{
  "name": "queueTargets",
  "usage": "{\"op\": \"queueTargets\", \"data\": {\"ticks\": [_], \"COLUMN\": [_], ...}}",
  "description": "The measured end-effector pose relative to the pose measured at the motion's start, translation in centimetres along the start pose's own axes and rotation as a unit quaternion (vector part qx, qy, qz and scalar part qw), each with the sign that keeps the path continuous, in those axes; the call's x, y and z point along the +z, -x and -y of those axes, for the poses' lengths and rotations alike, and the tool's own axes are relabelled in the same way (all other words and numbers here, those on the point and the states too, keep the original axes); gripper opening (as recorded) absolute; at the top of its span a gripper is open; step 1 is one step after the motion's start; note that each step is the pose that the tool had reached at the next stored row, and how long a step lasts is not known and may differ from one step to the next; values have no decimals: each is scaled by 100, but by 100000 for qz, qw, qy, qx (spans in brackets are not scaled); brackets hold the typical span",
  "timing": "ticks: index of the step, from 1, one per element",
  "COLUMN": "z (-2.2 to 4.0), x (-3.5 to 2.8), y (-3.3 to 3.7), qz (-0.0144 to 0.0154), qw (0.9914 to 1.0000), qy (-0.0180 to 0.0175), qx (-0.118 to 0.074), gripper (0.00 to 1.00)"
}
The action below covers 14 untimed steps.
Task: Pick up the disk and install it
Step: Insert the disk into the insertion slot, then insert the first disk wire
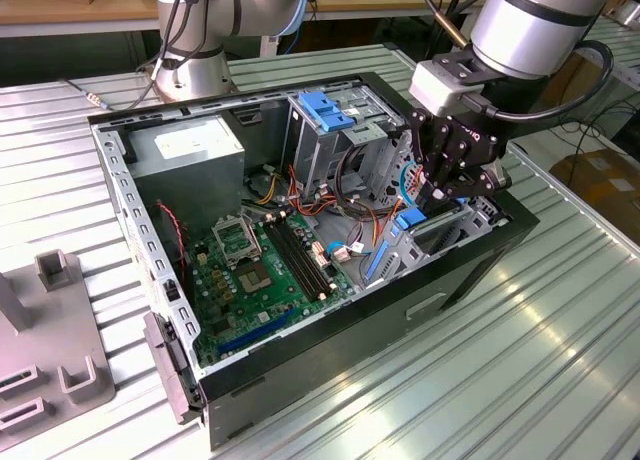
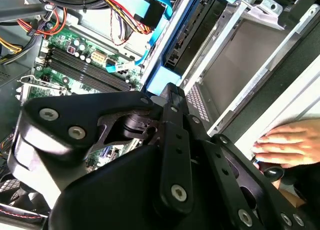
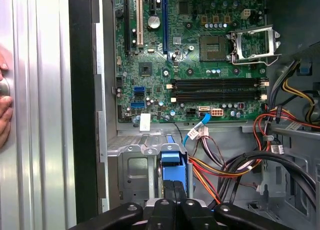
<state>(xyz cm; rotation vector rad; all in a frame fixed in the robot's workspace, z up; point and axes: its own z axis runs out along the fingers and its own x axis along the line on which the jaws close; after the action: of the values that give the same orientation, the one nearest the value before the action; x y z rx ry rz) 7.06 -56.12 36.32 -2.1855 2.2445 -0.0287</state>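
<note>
My gripper (image 1: 432,195) reaches down into the front corner of the open computer case (image 1: 470,270), at the exterior view's right. The disk (image 3: 174,165) shows edge-on with its blue side bracket, standing in the lower metal bay (image 3: 132,170). In the first wrist view the gripper (image 3: 173,190) has both fingers drawn together on the bracket's near end. The second wrist view shows the gripper (image 2: 171,90) touching the blue end of the disk (image 2: 161,80). In the exterior view the blue end of the disk (image 1: 412,218) sits just below the fingers. The disk's label is hidden.
The motherboard (image 1: 265,265) lies on the case floor, with bundled cables (image 3: 235,170) beside the bay. A grey power-supply box (image 1: 190,145) and a metal drive cage with a blue latch (image 1: 325,110) stand at the back. A hand (image 2: 290,147) rests on the table beside the case. A grey fixture (image 1: 50,350) stands at the exterior view's left.
</note>
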Motion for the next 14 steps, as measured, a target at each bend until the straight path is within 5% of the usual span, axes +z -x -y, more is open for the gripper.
{"op": "queueTargets", "data": {"ticks": [14], "z": [4], "x": [2], "y": [0], "qz": [4], "qw": [100000], "qy": [-2], "qx": [-2], "gripper": [12]}}
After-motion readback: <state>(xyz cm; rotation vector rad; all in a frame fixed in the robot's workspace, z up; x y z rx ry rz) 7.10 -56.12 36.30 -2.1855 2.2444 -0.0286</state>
